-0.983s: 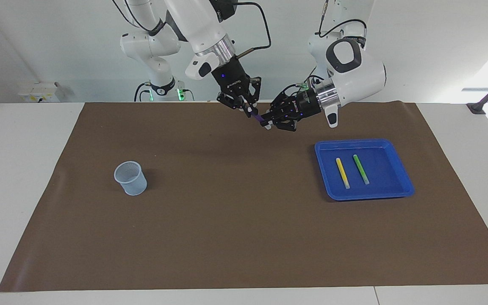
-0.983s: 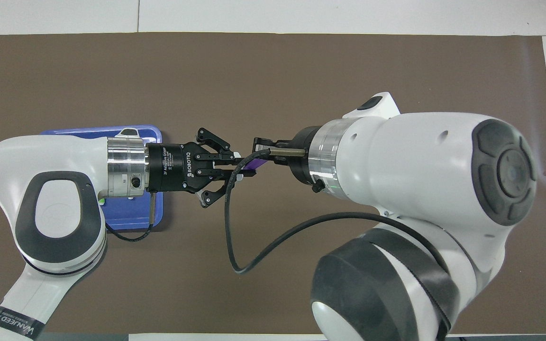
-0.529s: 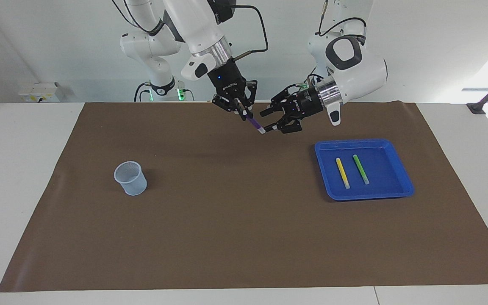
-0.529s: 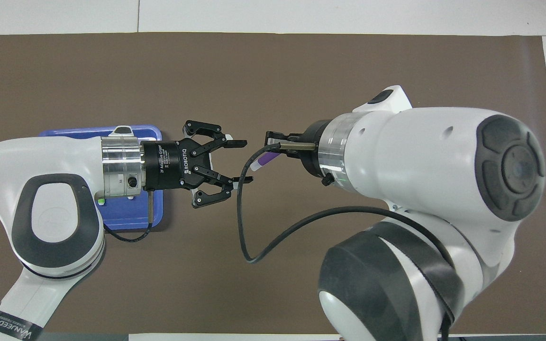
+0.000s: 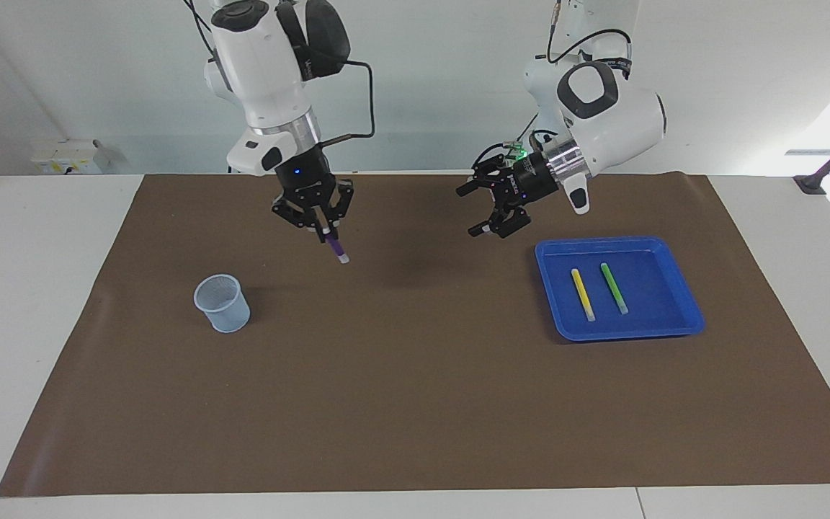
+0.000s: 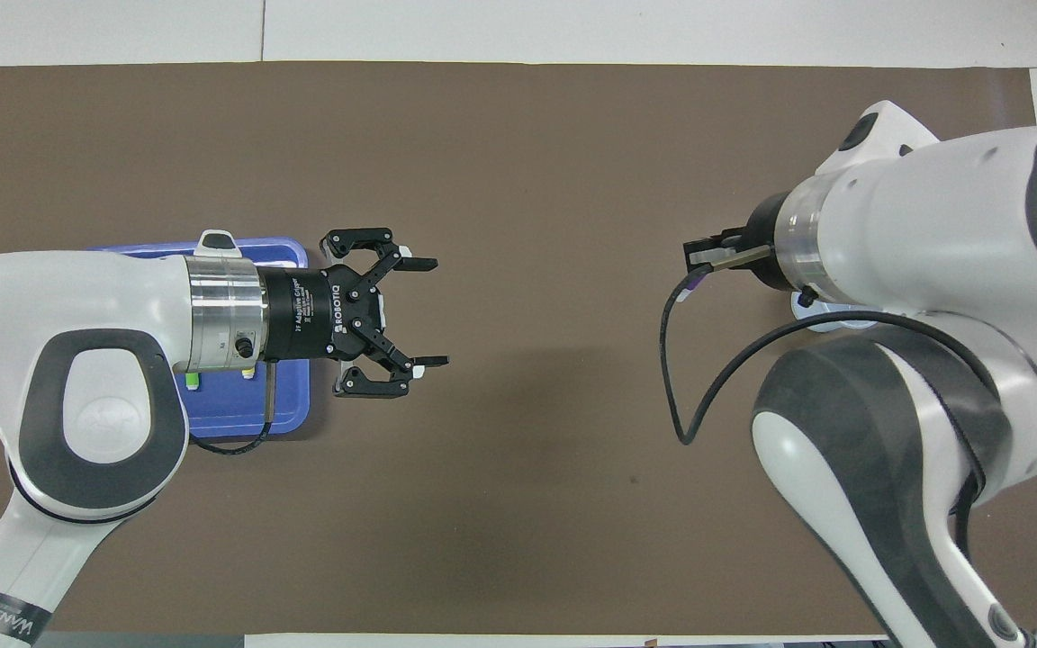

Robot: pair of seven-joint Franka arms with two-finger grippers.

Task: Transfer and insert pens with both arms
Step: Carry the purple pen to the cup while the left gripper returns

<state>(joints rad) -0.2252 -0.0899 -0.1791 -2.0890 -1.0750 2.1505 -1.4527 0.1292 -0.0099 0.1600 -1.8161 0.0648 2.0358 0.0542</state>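
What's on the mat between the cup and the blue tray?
Nothing: bare brown mat between cup and tray in the facing view. The right gripper holds the purple pen above that stretch.

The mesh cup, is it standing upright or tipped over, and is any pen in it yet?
Upright and empty: the mesh cup stands on its base, open rim up; the purple pen hangs from the right gripper.

Three pens [image 5: 581,294], one tray [image 5: 685,303], one cup [image 5: 222,303]

arms [image 5: 606,108]: glossy white shells — dark grey joint caps | silver wrist rings | black cables — black hands
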